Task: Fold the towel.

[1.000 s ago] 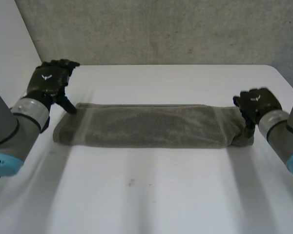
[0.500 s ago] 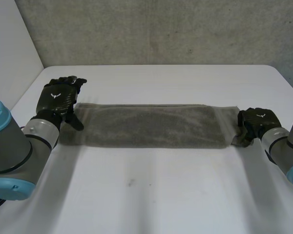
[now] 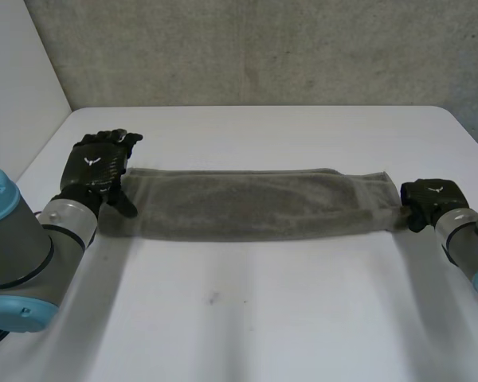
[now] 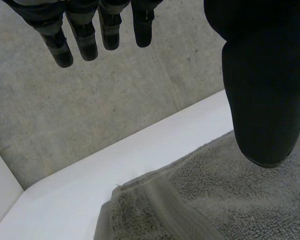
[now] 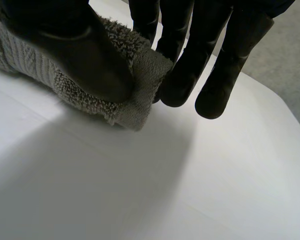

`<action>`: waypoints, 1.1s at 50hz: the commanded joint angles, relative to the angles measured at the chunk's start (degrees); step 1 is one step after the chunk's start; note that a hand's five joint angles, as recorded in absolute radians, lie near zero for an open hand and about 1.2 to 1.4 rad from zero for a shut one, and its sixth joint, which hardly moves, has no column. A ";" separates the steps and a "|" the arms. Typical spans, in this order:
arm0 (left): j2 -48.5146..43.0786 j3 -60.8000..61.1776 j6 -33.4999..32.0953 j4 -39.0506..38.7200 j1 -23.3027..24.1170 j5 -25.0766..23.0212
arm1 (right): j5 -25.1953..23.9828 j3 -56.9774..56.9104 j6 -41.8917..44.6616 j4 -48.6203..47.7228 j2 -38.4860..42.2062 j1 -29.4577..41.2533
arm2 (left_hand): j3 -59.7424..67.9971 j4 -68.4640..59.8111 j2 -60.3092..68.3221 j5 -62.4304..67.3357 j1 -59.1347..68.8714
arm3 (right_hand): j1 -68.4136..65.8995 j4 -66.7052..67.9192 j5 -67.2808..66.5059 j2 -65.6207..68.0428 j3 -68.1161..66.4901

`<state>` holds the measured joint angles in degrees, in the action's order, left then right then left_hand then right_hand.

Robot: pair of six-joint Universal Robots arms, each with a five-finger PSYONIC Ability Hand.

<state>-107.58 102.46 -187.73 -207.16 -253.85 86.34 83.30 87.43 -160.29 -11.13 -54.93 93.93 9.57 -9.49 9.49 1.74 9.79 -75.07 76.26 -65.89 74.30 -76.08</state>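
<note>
Towel [image 3: 255,205]: grey-green terry, folded into a long narrow band. It lies flat on the white worktop [image 3: 247,318] and runs straight from one hand to the other. One long edge faces the grey concrete wall [image 3: 263,48], the other faces the robot. A flat woven hem crosses each short end.

Left hand [image 3: 95,163]: at the towel's left short end, beside the wall-side corner.
- Fingers [image 4: 57,45] are straight and close together, held in the air past the towel's wall-side edge, with no cloth between them.
- Thumb [image 4: 262,100] is straight too. Its tip is over the terry just inside the hem, and I cannot tell whether it touches the pile.
- State: released, grasping nothing.

Right hand [image 3: 432,197]: at the towel's right short end, near the robot-side corner.
- Thumb [image 5: 80,55] lies across the top of the cloth and presses the hemmed corner against the fingers [image 5: 190,65], which curl down behind it.
- A small tip of hem sticks out past the thumb, close above the worktop.
- State: grasping the towel by that corner, in a pinch between thumb and fingers.

Both forearms come in from the towel's robot side, one at each end.
</note>
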 commanded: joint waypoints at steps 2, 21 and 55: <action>0.00 0.03 0.00 0.01 -0.06 0.06 | 1.43 -0.51 5.60 0.49 -0.09 -3.13 | 0.43 -0.51 0.51 -1.74 0.21 | -4.93 3.74 -4.11 5.70 -3.92; 0.88 0.29 0.00 0.01 -0.15 -0.03 | 16.02 -21.78 38.30 1.55 -1.24 1.87 | 0.43 -0.51 0.51 -1.74 0.21 | -4.93 3.74 -4.11 5.70 -3.92; 1.58 1.08 -0.09 -0.17 0.55 -0.12 | 6.53 -15.19 33.64 -1.79 3.95 39.76 | 0.43 -0.51 0.51 -1.74 0.21 | 65.07 -66.26 65.89 -64.30 66.08</action>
<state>-105.97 103.55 -187.81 -207.41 -253.83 86.27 89.76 67.43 -121.92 -11.33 -44.34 137.58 9.57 -9.49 9.47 1.73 9.79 -27.74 29.49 -17.05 26.78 -28.27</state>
